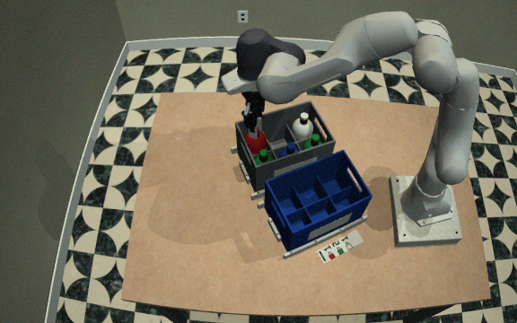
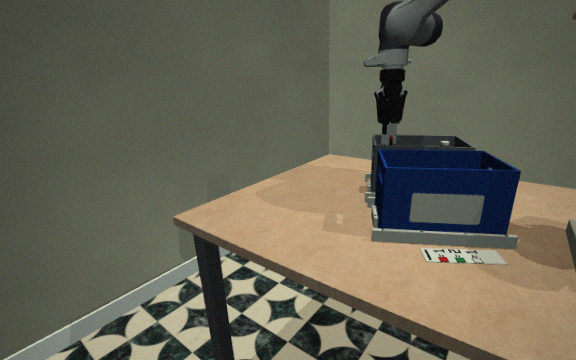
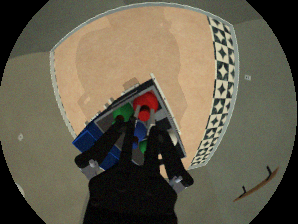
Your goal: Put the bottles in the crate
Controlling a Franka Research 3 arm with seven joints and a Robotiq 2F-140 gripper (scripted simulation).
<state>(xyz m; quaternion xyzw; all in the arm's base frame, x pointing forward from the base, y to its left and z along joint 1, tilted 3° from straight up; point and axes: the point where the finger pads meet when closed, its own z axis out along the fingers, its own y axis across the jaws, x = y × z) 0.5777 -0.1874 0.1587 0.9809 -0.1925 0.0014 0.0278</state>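
Note:
The grey crate [image 1: 284, 141] holds several bottles: a red-label bottle [image 1: 255, 140] at its far left corner, a white-label bottle [image 1: 302, 126], two green-label bottles [image 1: 263, 156] [image 1: 314, 141] and a blue-label one [image 1: 290, 148]. My gripper [image 1: 253, 120] is shut on the neck of the red-label bottle, whose body is still inside the crate; the red neck shows under the fingers in the exterior view [image 2: 391, 139] and the wrist view [image 3: 143, 117]. The empty blue crate [image 1: 318, 198] stands in front. The pick list [image 1: 340, 246] lies beside it, showing red, green and white marks.
The robot base [image 1: 425, 215] stands to the right of the blue crate. Both crates sit in grey rails on the wooden table [image 1: 196, 202]. The table's edge [image 2: 268, 260] is near in the exterior view.

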